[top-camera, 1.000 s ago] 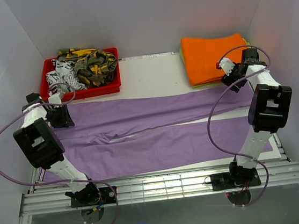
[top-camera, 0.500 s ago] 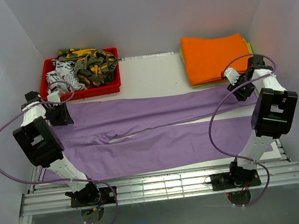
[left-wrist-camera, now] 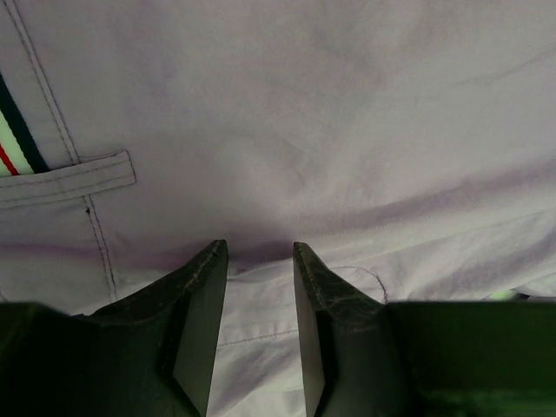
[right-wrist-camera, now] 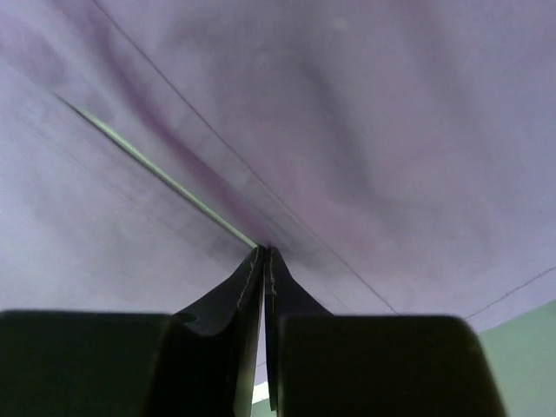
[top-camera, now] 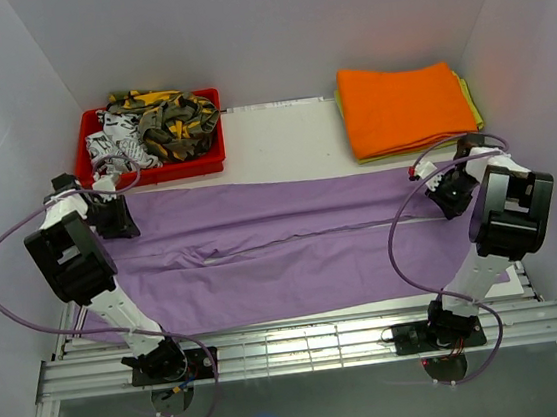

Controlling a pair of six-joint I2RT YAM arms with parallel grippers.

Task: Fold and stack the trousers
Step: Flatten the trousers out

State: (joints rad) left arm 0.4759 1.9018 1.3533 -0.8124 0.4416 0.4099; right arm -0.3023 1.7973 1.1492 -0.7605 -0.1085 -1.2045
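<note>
Top view from above and behind the arms: long lilac-purple trousers of soft thin fabric lie flat across the white table, reaching almost from side to side, with the two legs lying side by side, one nearer the arms and one farther. The left gripper is down at the trousers' left end on the far leg. The right gripper is down on the far leg near its right end. At the back left is a red plastic bin heaped with camouflage and black-and-white patterned garments. At the back right is a folded orange cloth lying on a yellow-green cloth.

Left wrist view: the left gripper has its two dark fingers apart, with their tips against the trousers and fabric showing in the gap. A stitched belt loop lies to the left.

Right wrist view: the right gripper has its fingers pressed together, nipping a raised crease of the trousers that runs straight up to the tips.
</note>
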